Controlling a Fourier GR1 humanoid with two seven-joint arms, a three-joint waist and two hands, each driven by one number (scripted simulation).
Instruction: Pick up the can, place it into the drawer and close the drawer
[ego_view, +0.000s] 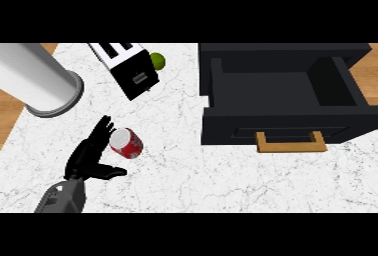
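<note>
A red and white can (126, 143) stands upright on the white marble counter (221, 180), left of centre. My left hand (85, 160) comes in from the lower left and is open, its straight fingers (99, 134) running along the can's left side and its thumb (111, 173) spread out below the can. Whether the fingers touch the can is unclear. The black drawer (221, 80) stands pulled open at the right, its inside bare, with a wooden handle (291, 144) on its front. My right hand is out of sight.
A large white cylinder with a grey rim (38, 80) stands at the upper left. A black and white toaster (130, 67) sits at the back with a green lime (158, 60) beside it. Wooden surface (11, 120) borders the counter's left edge.
</note>
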